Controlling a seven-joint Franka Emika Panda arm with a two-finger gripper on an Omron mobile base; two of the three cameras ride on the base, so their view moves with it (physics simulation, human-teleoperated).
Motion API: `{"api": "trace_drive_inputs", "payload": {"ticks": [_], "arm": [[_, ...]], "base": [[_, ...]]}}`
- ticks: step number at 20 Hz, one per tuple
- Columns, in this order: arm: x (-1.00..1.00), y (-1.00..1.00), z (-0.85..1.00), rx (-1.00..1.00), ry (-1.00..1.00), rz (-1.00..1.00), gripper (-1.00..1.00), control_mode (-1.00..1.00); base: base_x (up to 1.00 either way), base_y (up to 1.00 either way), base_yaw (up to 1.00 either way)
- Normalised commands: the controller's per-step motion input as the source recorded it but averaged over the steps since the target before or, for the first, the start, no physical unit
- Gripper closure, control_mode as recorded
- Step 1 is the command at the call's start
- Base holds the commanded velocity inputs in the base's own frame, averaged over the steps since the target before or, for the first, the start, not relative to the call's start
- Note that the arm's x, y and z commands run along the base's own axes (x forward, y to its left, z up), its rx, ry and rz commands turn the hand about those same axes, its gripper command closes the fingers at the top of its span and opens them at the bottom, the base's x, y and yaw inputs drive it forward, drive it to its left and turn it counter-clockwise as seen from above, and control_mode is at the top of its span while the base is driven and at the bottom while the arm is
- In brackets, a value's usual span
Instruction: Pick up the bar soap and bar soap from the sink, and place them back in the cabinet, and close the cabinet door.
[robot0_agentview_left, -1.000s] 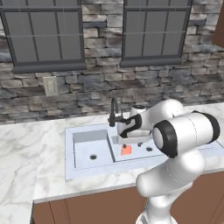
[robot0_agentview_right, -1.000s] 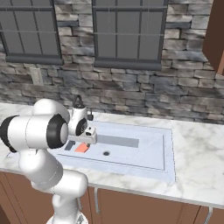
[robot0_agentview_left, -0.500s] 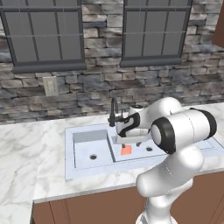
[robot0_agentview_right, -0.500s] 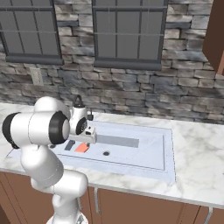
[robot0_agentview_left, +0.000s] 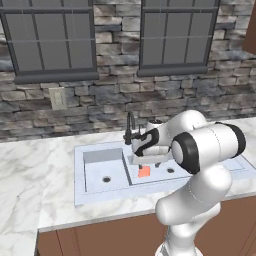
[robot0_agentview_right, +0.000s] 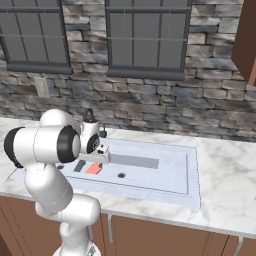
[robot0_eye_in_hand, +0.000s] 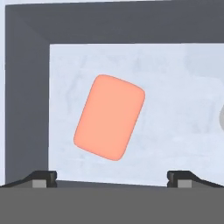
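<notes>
An orange bar soap lies flat on the floor of the right basin of the pale sink, near the divider. It also shows as a bar soap under the hand and as a bar soap from the other side. My gripper hangs straight above it, open, with one dark fingertip on each side and nothing between them. The gripper is just over the basin, beside the black faucet. A reddish-brown cabinet edge shows at the upper right; its door state is unclear.
Marble counter runs on both sides of the sink, with a stone wall and two windows behind. The basin wall and divider stand close to the soap. A drain sits in the right basin. Wooden lower cabinets lie below.
The hand has edged slightly higher and to the left over the orange soap. The soap has not moved and the jaws stay open.
</notes>
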Motion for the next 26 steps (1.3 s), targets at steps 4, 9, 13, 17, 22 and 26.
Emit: {"api": "trace_drive_inputs", "payload": {"ticks": [4,9,13,17,22,26], "arm": [[0.04,0.04,-0.04,0.0,0.01,0.0,-1.0,-1.0],[0.02,0.03,-0.03,0.0,0.01,0.0,-1.0,-1.0],[0.04,0.0,0.0,0.0,0.0,0.0,-1.0,-1.0],[0.03,0.0,0.0,0.0,0.0,0.0,-1.0,-1.0],[0.0,0.0,-0.03,0.0,0.0,-0.01,-1.0,-1.0],[0.0,0.0,-0.05,0.0,0.0,-0.03,-1.0,-1.0]], "base": [[0.0,0.0,0.0],[0.0,0.0,0.0],[0.0,0.0,0.0],[0.0,0.0,0.0],[0.0,0.0,0.0],[0.0,0.0,0.0]]}}
